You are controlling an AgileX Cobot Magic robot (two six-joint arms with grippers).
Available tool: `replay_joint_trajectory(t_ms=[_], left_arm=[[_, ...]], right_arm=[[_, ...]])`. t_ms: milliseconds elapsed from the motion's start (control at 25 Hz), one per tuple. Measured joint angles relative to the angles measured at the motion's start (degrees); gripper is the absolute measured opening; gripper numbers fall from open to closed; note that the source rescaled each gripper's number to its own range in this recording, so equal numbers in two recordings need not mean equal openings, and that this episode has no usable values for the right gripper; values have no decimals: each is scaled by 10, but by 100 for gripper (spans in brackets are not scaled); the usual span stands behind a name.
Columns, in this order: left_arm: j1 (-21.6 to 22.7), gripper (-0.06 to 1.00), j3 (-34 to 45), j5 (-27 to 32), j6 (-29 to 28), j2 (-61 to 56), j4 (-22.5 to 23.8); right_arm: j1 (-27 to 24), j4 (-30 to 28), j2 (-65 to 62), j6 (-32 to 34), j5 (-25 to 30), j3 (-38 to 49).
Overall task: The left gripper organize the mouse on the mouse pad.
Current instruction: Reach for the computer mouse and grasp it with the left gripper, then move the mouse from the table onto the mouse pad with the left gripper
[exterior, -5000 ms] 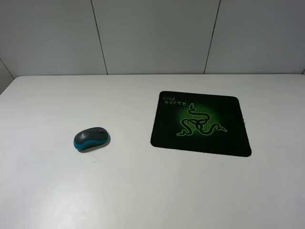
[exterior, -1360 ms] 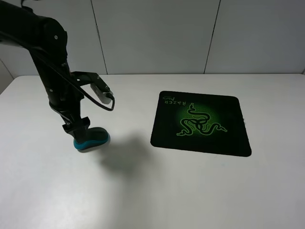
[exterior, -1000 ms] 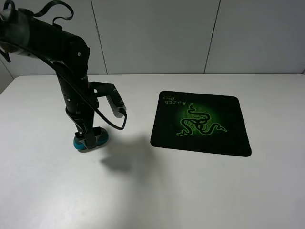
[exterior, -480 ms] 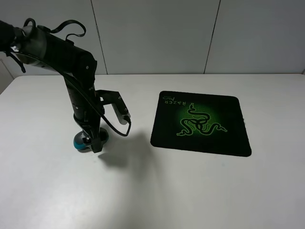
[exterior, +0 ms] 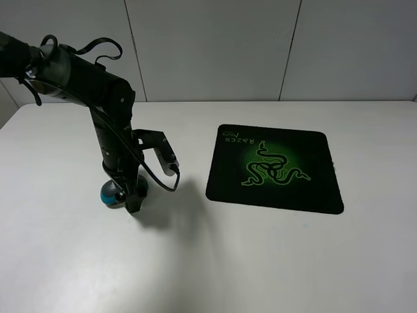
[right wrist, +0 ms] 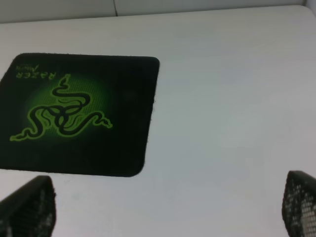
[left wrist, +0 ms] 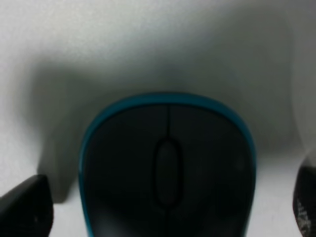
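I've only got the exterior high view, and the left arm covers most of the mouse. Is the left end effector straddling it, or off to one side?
Observer: Straddling. The left wrist view shows the mouse centred between the fingers of the left end effector.
Operator: Is it gripping the mouse yet?
Observer: No. White table shows between each finger and the mouse's teal sides, so the jaws are open.
Operator: Where's the right arm? I don't see it.
Observer: Its wrist view shows the right end effector open and empty above the table, facing the mouse pad.
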Motion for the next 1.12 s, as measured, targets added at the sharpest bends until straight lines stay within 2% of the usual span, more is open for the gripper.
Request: replay_joint_trajectory(t_ms=[160,440,520,600,640,1120], left_arm=[[0,51,0,-1,-1,0,0],[0,36,0,-1,-5,0,0],[0,23,0,-4,-5,0,0],[0,4,0,-6,-6,0,1],[0,0,0,-7,-6,0,1],[0,0,-1,-20,-6,0,0]], right_arm=[[0,0,0,0,0,0],[0,0,0,0,0,0],[0,0,0,0,0,0],[0,0,0,0,0,0],[0,0,0,0,0,0],[0,0,0,0,0,0]])
